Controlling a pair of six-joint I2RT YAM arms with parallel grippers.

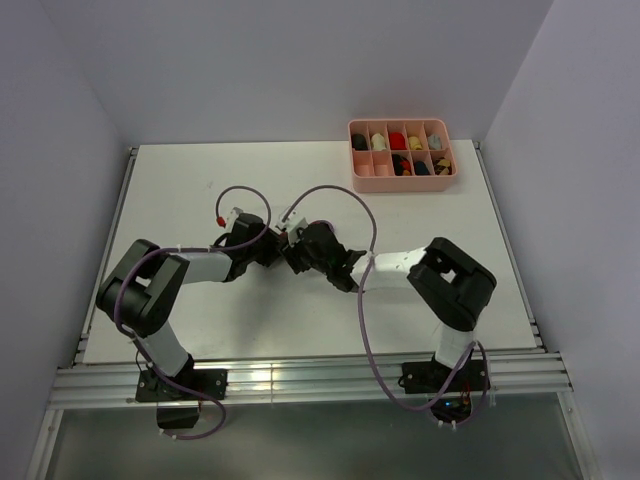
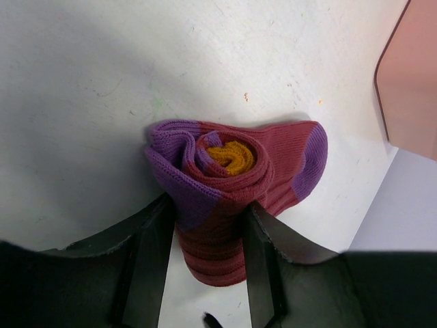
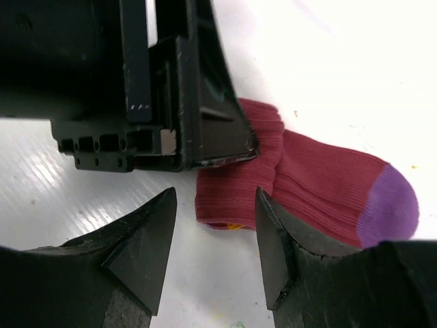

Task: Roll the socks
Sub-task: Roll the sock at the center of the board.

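The socks (image 2: 225, 178): wound into a tight spiral, orange cuff band at the core, dark red and purple layers around it. The roll sits on the table (image 2: 102, 82), wedged between the fingers of my left gripper (image 2: 208, 212), which pinch it from both sides.

Not all wound. A flat tail ending in the purple toe trails off to the right of the left fingers, lying slack on the surface.

Right gripper (image 3: 216, 198): fingers spread, nothing between them. The roll's red edge lies just ahead of its fingertips, and the loose tail runs off to its right. The left gripper's body is close above it in the wrist view.

My read: well past halfway. Left to do: wind in the toe end and secure the bundle. The pink tray (image 1: 400, 184) of finished rolls stands well apart, far beyond both grippers.
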